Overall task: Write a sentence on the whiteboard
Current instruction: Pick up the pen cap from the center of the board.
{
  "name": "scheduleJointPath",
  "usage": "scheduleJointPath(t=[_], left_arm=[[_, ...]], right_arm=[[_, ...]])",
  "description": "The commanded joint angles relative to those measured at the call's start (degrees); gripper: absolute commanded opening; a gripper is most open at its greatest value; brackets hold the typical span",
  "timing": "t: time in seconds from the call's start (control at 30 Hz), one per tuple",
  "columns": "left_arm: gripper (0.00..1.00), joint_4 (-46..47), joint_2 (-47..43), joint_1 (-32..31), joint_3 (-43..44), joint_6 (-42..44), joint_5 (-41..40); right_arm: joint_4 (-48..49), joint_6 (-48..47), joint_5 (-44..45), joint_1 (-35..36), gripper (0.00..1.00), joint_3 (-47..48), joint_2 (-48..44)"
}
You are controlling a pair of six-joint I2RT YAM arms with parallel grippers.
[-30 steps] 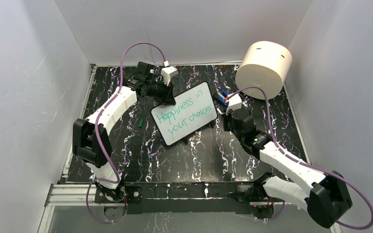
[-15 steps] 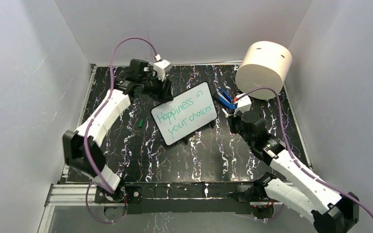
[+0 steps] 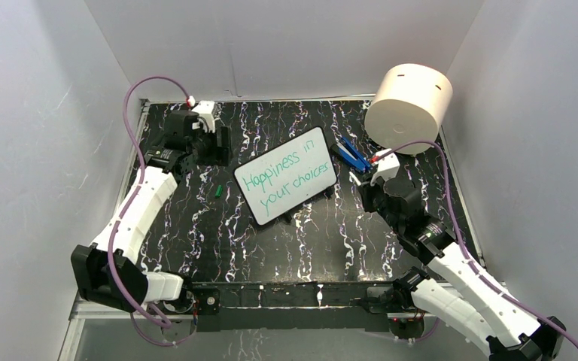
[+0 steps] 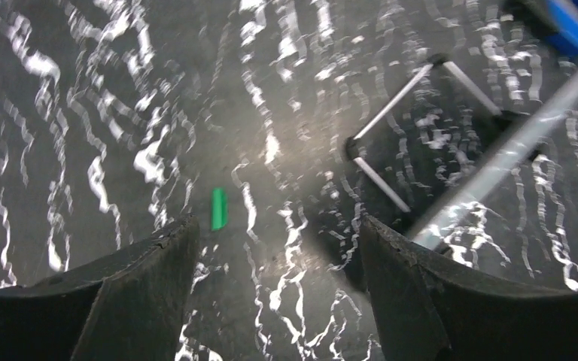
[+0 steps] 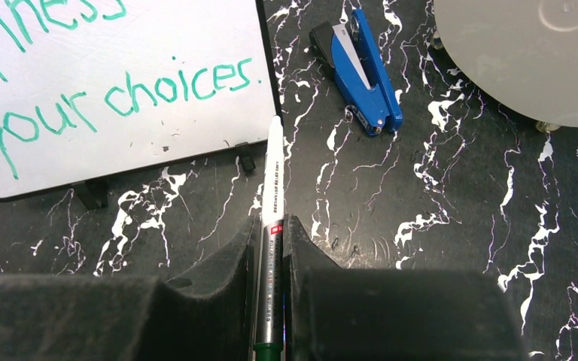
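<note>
The whiteboard [image 3: 286, 184] rests tilted at the table's middle on a small wire stand [image 4: 391, 128]. The sentence [image 3: 284, 179] is teal-green handwriting, "Happiness in your choices."; its end shows in the right wrist view [image 5: 173, 86]. My left gripper [image 3: 216, 147] hangs well left of the board, open and empty [image 4: 275, 241]. My right gripper [image 3: 363, 180] is just right of the board, shut on a silver-and-white marker [image 5: 272, 195] that points toward the board's lower right corner [image 5: 267, 143]. A small green cap [image 3: 217, 191] lies on the table in front of the left gripper, left of the board.
A big cream cylinder [image 3: 410, 105] lies on its side at the back right. A blue stapler-like tool [image 3: 350, 154] lies between it and the board. White walls close in the black marbled table [image 3: 308, 241] on three sides.
My left gripper opened and pulled back to the left, away from the board's upper left corner. The right arm drew back slightly to the right, still gripping the marker.
</note>
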Motion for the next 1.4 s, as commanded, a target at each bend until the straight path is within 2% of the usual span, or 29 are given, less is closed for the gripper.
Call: scheduleJointPath(t=[0.0, 0.1, 0.3, 0.6, 0.67, 1.37], left_arm=[[0.75, -2.3, 0.1, 3.1, -2.7, -3.6, -6.9], [0.74, -2.9, 3.0, 4.0, -4.0, -3.3, -7.5], [0.67, -2.4, 9.8, 4.9, -5.6, -3.4, -6.1], [0.39, -2.0, 17.6, 5.5, -6.6, -1.2, -4.8], [0.35, -2.1, 18.9, 5.8, -6.3, -0.9, -5.2], [0.31, -2.5, 28.0, 8.6, -3.8, 0.7, 2.2]], right_arm=[[1.5, 1.0, 0.2, -0.2, 0.0, 1.5, -2.0], [1.6, 0.9, 0.4, -0.2, 0.0, 1.4, -2.0], [1.6, 0.7, 1.3, -0.2, 0.0, 1.4, -1.9], [1.7, 0.7, 1.5, -0.2, 0.0, 1.0, -2.1], [1.7, 0.7, 1.4, -0.2, 0.0, 1.1, -2.0], [2.3, 0.6, 1.4, -0.2, 0.0, 0.7, -2.3]])
